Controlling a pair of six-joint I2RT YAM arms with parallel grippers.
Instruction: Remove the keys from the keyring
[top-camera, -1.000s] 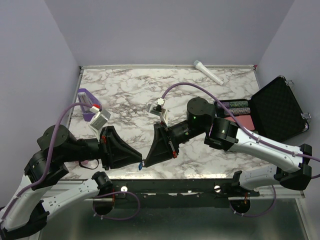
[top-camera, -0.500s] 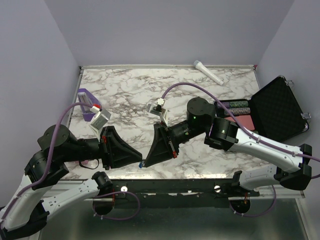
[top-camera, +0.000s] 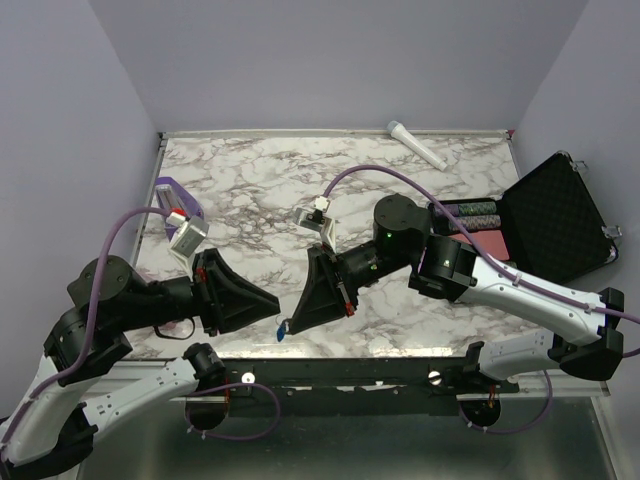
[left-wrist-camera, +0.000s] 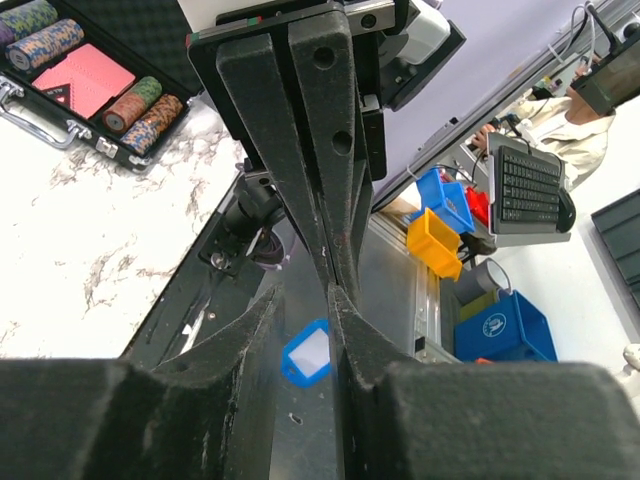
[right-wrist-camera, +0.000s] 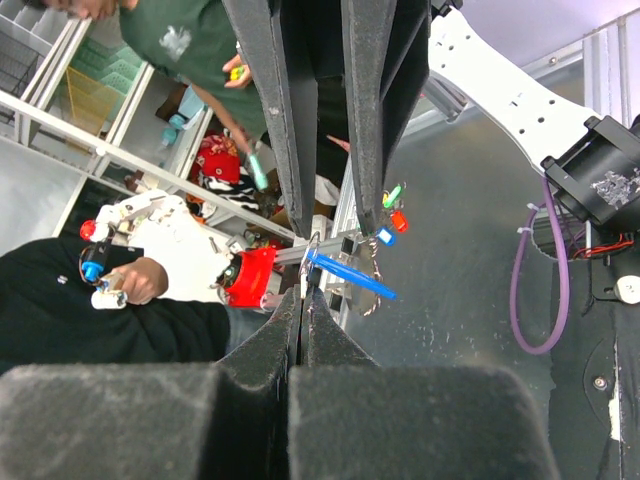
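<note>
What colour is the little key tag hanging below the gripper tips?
The tag is blue with a pale centre, clearest in the left wrist view.

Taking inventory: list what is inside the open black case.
The black case holds rows of poker chips and a pink card deck. The right arm covers the tray's near edge, hiding anything there.

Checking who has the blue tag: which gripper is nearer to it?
Right. The right gripper is shut, with the tag hanging from its tips. The left gripper stands open just short of it, to its left.
</note>
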